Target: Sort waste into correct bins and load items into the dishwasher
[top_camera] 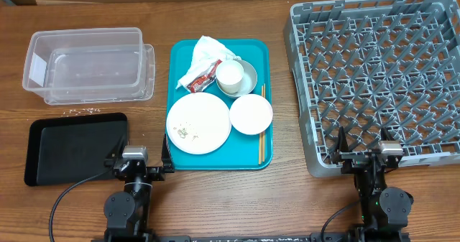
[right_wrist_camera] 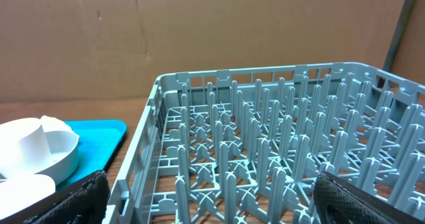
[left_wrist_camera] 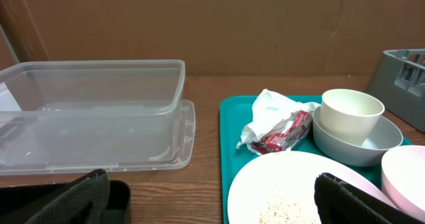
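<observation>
Here, left gripper [top_camera: 140, 156]: spread, empty, beside teal tray [top_camera: 181, 62].
Right gripper [top_camera: 361, 145]: spread, empty, well right of teal tray.

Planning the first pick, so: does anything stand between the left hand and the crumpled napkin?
Yes. The plate lies flat on the tray, directly between the left hand and the napkin. The red wrapper rests against the napkin's near side. Both are low, so reaching over them looks possible.
</observation>
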